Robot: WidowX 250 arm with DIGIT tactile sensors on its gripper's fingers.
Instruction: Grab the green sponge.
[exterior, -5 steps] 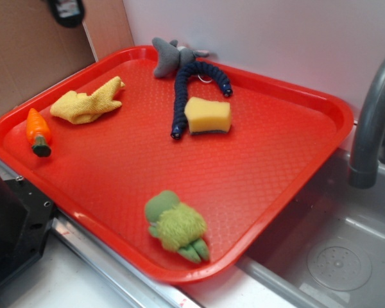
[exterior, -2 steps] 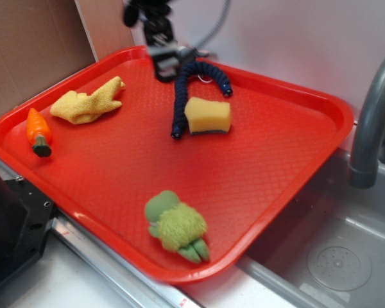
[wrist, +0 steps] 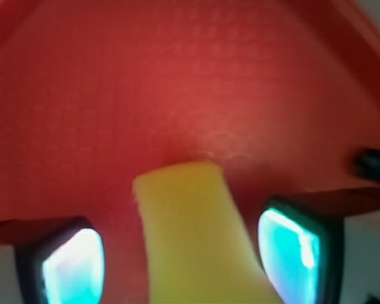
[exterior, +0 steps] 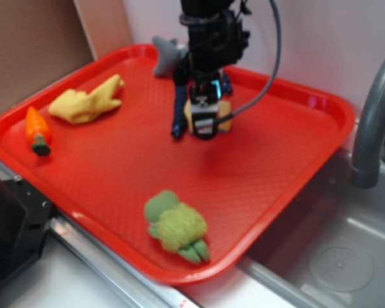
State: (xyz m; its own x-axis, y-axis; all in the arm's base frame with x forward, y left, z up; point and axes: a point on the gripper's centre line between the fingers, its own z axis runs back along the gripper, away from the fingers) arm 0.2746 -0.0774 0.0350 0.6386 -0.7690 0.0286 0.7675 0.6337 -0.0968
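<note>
The green sponge [exterior: 225, 110] is a yellow foam block lying in the back middle of the red tray [exterior: 115, 167], mostly covered by the arm in the exterior view. My gripper [exterior: 205, 126] has come down over it from above. In the wrist view the sponge [wrist: 190, 234] runs up between the two fingers, with the left pad [wrist: 69, 263] a clear gap away and the right pad [wrist: 290, 244] close to its side. The gripper [wrist: 180, 253] is open and straddles the sponge. The sponge's dark scouring face is hidden.
A dark blue coiled cord [exterior: 178, 110] lies just left of the sponge, with a grey plush [exterior: 167, 56] behind it. A yellow cloth [exterior: 86, 101] and toy carrot [exterior: 37, 128] are at the left. A green plush toy [exterior: 175, 226] sits near the front rim. Faucet [exterior: 372, 122] and sink [exterior: 333, 256] are at the right.
The arm has swung in from the back left corner and dropped down over the sponge, which now sits between the fingers. The objects on the tray have not moved.
</note>
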